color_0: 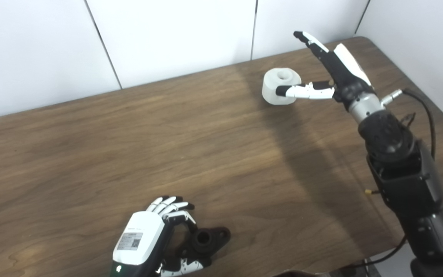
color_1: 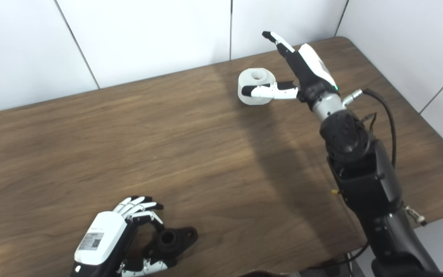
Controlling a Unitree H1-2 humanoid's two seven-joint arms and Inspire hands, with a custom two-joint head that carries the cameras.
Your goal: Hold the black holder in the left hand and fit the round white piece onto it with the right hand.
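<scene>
The black holder [color_0: 208, 238], a flanged piece with a round socket, lies flat near the table's front edge. My left hand [color_0: 144, 234] is curled over its left side, with a fingertip and the thumb pressed against it. The round white piece [color_0: 279, 82], a squat cylinder with a hole on top, stands toward the back of the table, right of centre. My right hand [color_0: 337, 73] hovers just right of it and is open. Its thumb reaches across the front of the white piece while the fingers point up and away behind it.
The brown wooden table [color_0: 129, 146] meets white wall panels at the back and right. Its right edge [color_0: 437, 111] runs close beside my right forearm [color_0: 402, 169], where a black cable loops off the wrist.
</scene>
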